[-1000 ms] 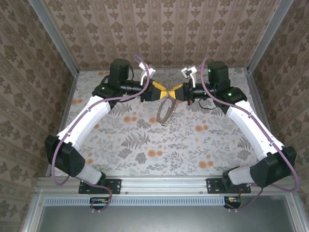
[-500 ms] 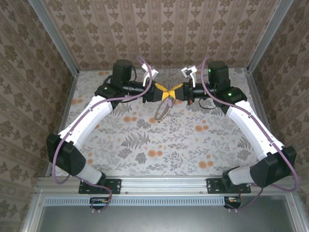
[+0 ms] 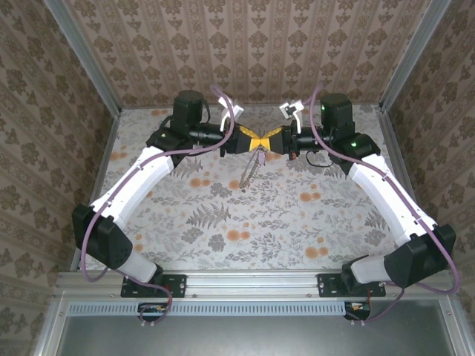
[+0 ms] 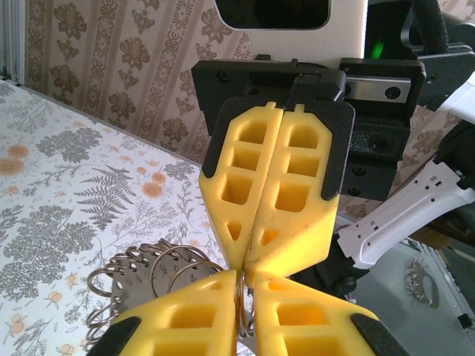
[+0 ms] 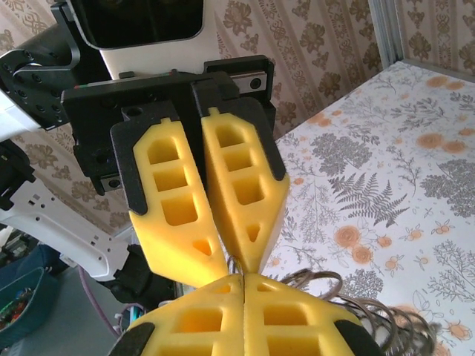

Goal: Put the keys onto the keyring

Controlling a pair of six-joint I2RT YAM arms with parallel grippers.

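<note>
Where the two arms meet above the far middle of the floral table (image 3: 223, 222), you have the left gripper (image 3: 251, 141) and the right gripper (image 3: 267, 140) nose to nose, their yellow tips touching; both are raised off the surface and lie roughly level. The keyring (image 3: 249, 167) hangs straight down from that meeting point; from above it reads as a narrow loop seen almost edge-on, and you cannot tell whether its lower end touches the table.

In the left wrist view, your left fingers (image 4: 178, 320) are closed on a thin strand of silvery wire that runs up through the seam between them; the remaining loops bunch just to the left of those fingers, over the flower print. The right gripper faces this camera with its two pads pressed flat together.

In the right wrist view, your right fingers (image 5: 297, 319) are squeezed tight with no gap; more wire loops fan out just behind them to the right; whether any wire is caught in that seam cannot be told. The left gripper's tips meet directly above.
</note>
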